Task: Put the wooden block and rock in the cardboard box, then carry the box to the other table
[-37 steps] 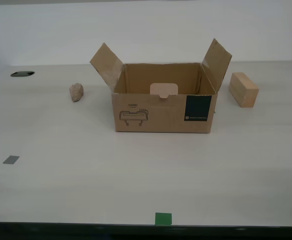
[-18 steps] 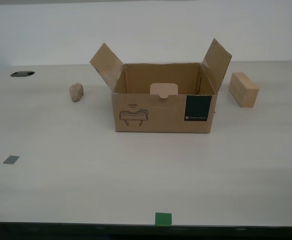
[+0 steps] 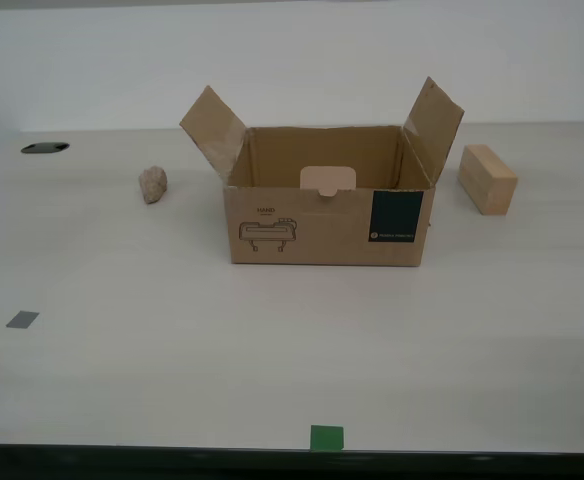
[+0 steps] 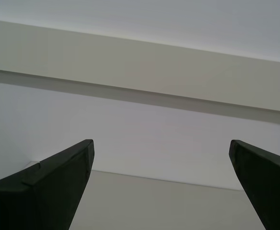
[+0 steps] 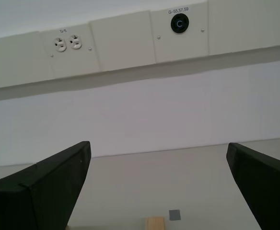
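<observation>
Cardboard box (image 3: 327,215) open mid-table, flaps up (nothing seen inside).
Rock (image 3: 153,184) lies at the exterior view's left, wooden block (image 3: 487,179) right; first gripper (image 5: 157,189) and second gripper (image 4: 161,184) spread, empty.

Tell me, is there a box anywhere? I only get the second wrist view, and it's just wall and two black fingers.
Observer: Yes. The exterior view shows the cardboard box standing on the table with both side flaps up.
Operator: Where's the rock?
Observer: The rock sits to the exterior view's left of the box, apart from it.
Operator: And the block?
Observer: The wooden block lies on the box's other side, the exterior view's right, not touching it.
</observation>
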`<state>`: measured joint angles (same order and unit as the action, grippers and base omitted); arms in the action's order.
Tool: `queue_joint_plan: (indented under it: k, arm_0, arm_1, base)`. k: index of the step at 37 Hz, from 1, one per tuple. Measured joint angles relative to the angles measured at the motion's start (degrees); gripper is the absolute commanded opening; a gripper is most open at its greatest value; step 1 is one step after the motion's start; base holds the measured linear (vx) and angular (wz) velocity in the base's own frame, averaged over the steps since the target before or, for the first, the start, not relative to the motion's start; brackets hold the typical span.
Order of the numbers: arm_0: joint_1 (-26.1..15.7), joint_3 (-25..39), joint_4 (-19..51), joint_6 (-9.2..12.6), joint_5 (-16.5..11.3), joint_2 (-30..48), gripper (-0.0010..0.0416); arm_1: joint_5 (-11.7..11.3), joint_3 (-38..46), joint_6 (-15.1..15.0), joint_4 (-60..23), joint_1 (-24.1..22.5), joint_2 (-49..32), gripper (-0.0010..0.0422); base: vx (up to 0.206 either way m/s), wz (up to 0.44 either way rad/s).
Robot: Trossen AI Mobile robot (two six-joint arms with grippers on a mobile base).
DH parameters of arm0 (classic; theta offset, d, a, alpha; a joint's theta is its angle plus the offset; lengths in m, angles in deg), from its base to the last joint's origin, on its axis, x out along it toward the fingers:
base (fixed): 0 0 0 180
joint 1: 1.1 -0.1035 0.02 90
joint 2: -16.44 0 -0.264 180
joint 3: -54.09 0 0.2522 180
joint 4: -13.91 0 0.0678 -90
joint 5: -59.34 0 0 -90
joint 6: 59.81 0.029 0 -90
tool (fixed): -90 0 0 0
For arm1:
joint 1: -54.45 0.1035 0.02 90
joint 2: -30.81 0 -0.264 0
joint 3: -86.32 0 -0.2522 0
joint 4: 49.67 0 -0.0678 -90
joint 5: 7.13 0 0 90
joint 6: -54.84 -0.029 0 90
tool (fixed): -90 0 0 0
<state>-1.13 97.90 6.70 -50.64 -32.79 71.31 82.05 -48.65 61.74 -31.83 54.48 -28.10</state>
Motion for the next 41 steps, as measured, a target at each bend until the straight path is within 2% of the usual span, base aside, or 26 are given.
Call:
queue_joint_plan:
  k: [3,6,9,11,16,41]
  arm_0:
    - [0.0,0.0,-0.5,-2.7,0.0,0.0,0.0383]
    - [0.0,0.0,-1.0,-5.5,0.0,0.0,0.0375]
    - [0.0,0.0,-1.0,-6.2,-0.2,0.0,0.0377]
    - [0.0,0.0,-1.0,-6.2,-0.5,0.0,0.0382]
    - [0.0,0.0,-1.1,-6.2,-0.6,0.0,0.0403]
    - [0.0,0.0,-1.1,-6.2,-0.9,0.0,0.0388]
  arm_1:
    - [0.0,0.0,-2.1,0.0,0.0,0.0,0.0402]
    - [0.0,0.0,-7.1,0.0,0.0,0.0,0.0397]
    - [0.0,0.0,-10.6,0.0,0.0,0.0,0.0399]
    - [0.0,0.0,-10.5,0.0,0.0,0.0,0.0399]
    - [0.0,0.0,-7.1,0.0,0.0,0.0,0.0398]
    - [0.0,0.0,-7.0,0.0,0.0,0.0,0.0398]
  base:
    - [0.000,0.000]
    - [0.000,0.000]
    - [0.000,0.000]
    - [0.000,0.000]
    - [0.000,0.000]
    - [0.000,0.000]
